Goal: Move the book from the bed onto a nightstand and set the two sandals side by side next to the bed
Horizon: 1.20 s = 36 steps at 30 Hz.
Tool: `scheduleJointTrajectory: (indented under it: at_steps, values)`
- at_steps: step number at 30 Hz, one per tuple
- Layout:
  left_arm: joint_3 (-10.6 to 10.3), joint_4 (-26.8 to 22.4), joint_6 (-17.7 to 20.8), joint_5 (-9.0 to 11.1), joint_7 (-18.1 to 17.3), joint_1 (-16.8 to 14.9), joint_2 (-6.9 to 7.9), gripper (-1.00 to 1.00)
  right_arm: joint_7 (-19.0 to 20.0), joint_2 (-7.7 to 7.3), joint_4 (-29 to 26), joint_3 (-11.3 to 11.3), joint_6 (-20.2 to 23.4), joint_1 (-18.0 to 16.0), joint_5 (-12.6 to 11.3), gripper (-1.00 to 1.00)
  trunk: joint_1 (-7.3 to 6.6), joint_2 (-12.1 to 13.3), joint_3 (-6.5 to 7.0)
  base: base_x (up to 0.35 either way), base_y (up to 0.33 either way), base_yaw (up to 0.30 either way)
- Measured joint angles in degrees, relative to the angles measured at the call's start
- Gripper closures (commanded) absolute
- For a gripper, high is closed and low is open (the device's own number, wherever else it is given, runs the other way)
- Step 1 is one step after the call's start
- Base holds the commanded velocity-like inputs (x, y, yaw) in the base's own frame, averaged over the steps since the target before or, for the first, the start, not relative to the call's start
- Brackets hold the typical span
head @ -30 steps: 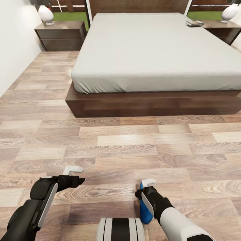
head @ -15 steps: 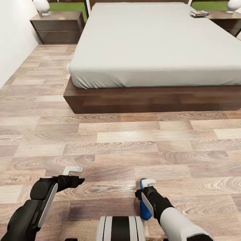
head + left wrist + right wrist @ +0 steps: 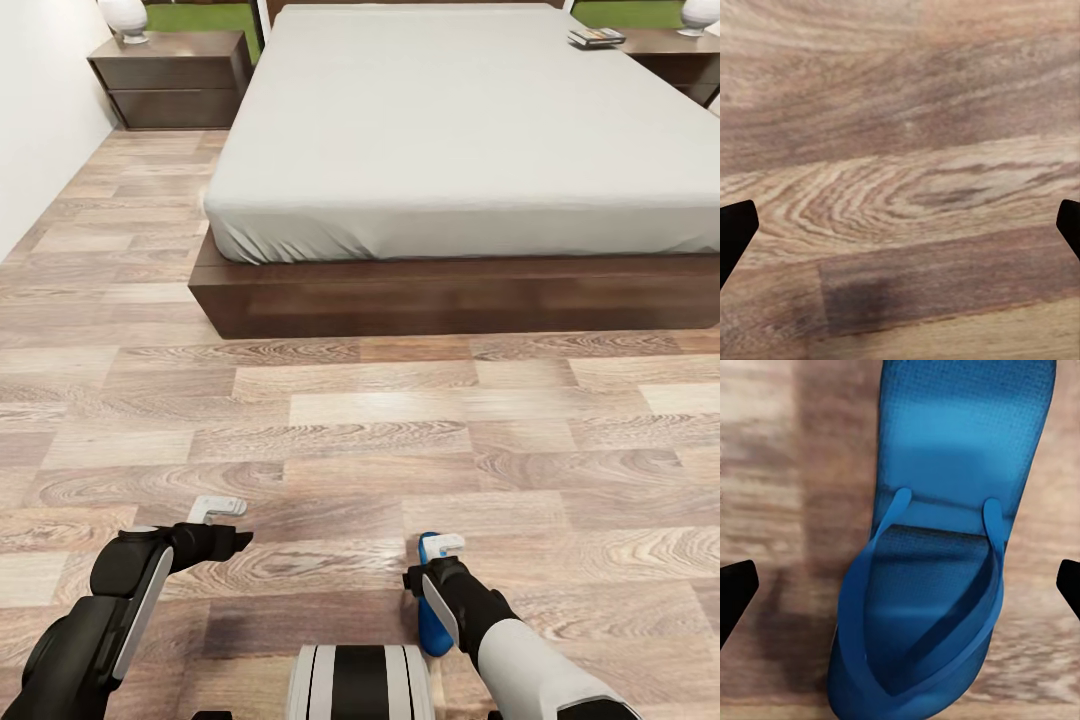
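Observation:
One blue sandal (image 3: 433,622) lies flat on the wood floor, close in front of my base. My right gripper (image 3: 441,556) hovers directly above it. In the right wrist view the sandal (image 3: 945,510) lies sole down with its strap facing up, and my right gripper (image 3: 900,592) is open, its fingers wide on either side. My left gripper (image 3: 222,524) is open over bare floor (image 3: 900,150). The bed (image 3: 450,140) stands ahead with a grey mattress. The book (image 3: 597,38) rests at its far right corner, by the right nightstand (image 3: 685,62); I cannot tell which it lies on.
A second nightstand (image 3: 170,70) with a white lamp (image 3: 124,16) stands left of the bed against the white wall (image 3: 40,110). Wide plank floor (image 3: 400,420) stretches between me and the bed's dark wooden frame (image 3: 450,295).
The whole picture shifted early on, so the bed sits higher and nearer: the camera moved. Both arms and the sandal kept their places.

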Motion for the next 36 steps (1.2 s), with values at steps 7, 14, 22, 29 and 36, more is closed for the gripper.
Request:
scheduleJointTrajectory:
  at_steps: [7,14,22,29,36]
  values:
    - [0.0,0.0,0.0,0.0,0.0,0.0,-0.01,-1.0,-0.1,-0.02,0.0,0.0,-0.1,0.0,-0.1,-1.0,0.13,-0.1,-1.1,0.0,0.0,0.0]
    - [0.0,0.0,0.0,0.0,0.1,0.0,-0.01,-1.0,-0.2,-0.02,0.0,-0.1,-0.1,0.0,-0.2,-1.0,0.15,-0.1,-1.33,0.0,0.0,0.0]
    - [0.0,0.0,0.0,0.0,0.1,0.1,-0.01,-1.0,-0.4,-0.04,0.1,-0.1,-0.1,0.0,-0.3,-1.0,0.15,-0.1,-1.33,0.0,0.0,0.0]
    - [0.0,0.0,0.0,0.0,0.1,0.1,-0.01,-1.0,-0.5,-0.21,0.2,-0.4,-0.1,0.0,-0.3,-1.0,0.21,-0.1,-1.77,0.0,0.0,0.0]
    - [0.0,0.0,0.0,0.0,0.1,0.1,-0.01,-1.0,-0.5,-0.32,0.3,-0.7,-0.1,0.0,-0.4,-1.0,0.31,-0.2,-2.66,0.0,0.0,0.0]
